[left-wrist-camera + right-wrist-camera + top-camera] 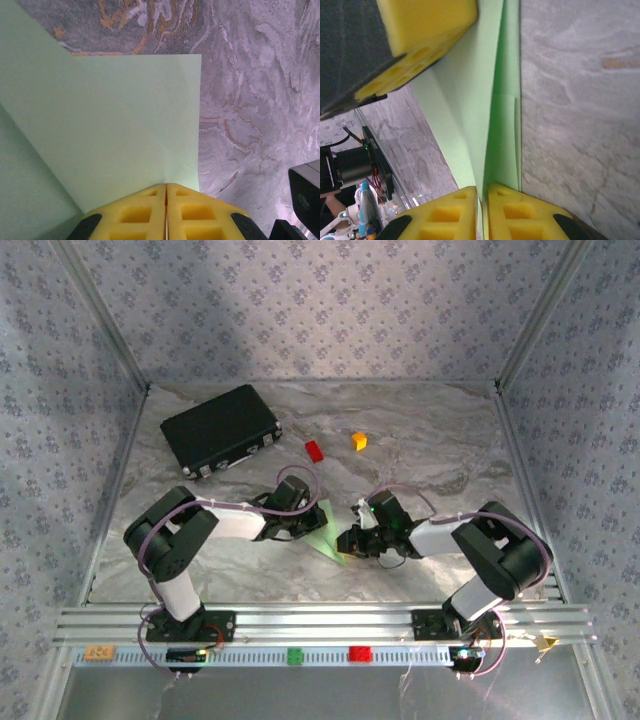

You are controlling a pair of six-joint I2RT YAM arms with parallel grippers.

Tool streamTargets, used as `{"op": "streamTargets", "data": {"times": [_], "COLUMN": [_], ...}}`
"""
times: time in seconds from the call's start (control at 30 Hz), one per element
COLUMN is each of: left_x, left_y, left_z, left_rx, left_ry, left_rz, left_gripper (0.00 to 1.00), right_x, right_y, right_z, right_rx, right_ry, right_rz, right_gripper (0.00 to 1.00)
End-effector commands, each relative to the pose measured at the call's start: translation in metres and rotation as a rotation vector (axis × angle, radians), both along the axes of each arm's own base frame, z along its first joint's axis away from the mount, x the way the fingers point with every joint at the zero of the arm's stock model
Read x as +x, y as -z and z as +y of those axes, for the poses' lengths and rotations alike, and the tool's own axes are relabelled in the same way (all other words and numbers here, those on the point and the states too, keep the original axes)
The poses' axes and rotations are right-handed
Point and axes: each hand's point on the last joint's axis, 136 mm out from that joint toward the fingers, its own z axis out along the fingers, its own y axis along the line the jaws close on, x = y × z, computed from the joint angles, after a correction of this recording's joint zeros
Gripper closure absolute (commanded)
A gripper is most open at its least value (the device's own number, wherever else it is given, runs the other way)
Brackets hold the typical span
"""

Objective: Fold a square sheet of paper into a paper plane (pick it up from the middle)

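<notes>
While both arms meet at the middle of the marbled table (pixel 440 455), the square sheet of paper (pixel 326 535) lies between them, already folded into a pale green wedge. In the top view its long axis runs aslant, from the far side by the left gripper (pixel 303 527) to a point on the near side by the right gripper (pixel 352 540).

Seen from the left wrist, the left gripper (pixel 166 187) has its yellow pads pressed together on the near corner of the sheet (pixel 125 125). The paper fans out straight ahead of them, flat and smooth, with a clean straight edge on its right.

Seen from the right wrist, the right gripper (pixel 482 192) has its pads nearly closed on a folded edge. The crease of the sheet (pixel 475 100) runs directly away from the fingers, and a pad of the left gripper (pixel 430 30) sits over the paper's far end. Two layers show here, a lighter flap standing up over a deeper green one.

The two grippers are close together at the sheet, the left shut and the right still slightly open. I judge that the coming move turns on that crease lying in line with the right fingers. The paper looks thin and limp, so it may buckle.
</notes>
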Motion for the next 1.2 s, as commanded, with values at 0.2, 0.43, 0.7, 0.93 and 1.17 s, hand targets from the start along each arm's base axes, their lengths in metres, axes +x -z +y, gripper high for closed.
{"op": "streamTargets", "data": {"times": [0.2, 0.43, 0.7, 0.93, 1.17], "left_x": [-0.008, -0.009, -0.009, -0.009, -0.009], "left_y": [0.021, 0.022, 0.022, 0.021, 0.021], "left_z": [0.009, 0.010, 0.010, 0.010, 0.010], "left_rx": [0.047, 0.049, 0.049, 0.046, 0.047], "left_ry": [0.003, 0.003, 0.004, 0.004, 0.005], "left_rz": [0.047, 0.049, 0.051, 0.049, 0.048], "left_gripper": [0.92, 0.92, 0.92, 0.92, 0.92], "right_x": [-0.033, -0.033, -0.039, -0.043, -0.047], "right_y": [0.023, 0.019, 0.026, 0.030, 0.025], "right_z": [-0.019, -0.019, -0.030, -0.031, -0.035], "right_rx": [-0.064, -0.067, -0.121, -0.129, -0.133], "right_ry": [-0.040, -0.041, -0.027, -0.030, -0.023], "right_rz": [0.093, 0.088, 0.093, 0.107, 0.094], "right_gripper": [0.93, 0.87, 0.85, 0.93, 0.85]}}
